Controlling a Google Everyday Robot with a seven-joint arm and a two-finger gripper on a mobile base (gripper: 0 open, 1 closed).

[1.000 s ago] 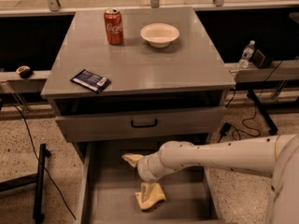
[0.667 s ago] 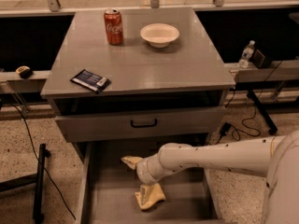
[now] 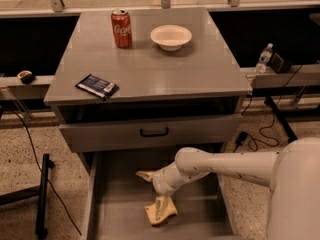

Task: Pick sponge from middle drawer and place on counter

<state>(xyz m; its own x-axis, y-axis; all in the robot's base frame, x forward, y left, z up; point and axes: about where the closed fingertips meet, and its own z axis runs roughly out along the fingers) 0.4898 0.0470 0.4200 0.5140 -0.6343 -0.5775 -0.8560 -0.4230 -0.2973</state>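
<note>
Fingers (image 3: 144,175) of the gripper (image 3: 151,194) are spread wide inside the middle drawer (image 3: 117,214). One points left and the other lies on the pale yellow sponge (image 3: 153,216) on the drawer floor, with nothing clamped between them. Up on the grey bench (image 3: 150,69) stand a red can (image 3: 121,28) and a white bowl (image 3: 171,36), with a dark packet (image 3: 97,86) near its front left edge.

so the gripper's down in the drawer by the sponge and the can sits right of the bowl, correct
Not quite. The camera view shows the can left of the bowl. The rest holds: the gripper is down in the drawer by the sponge.
</note>
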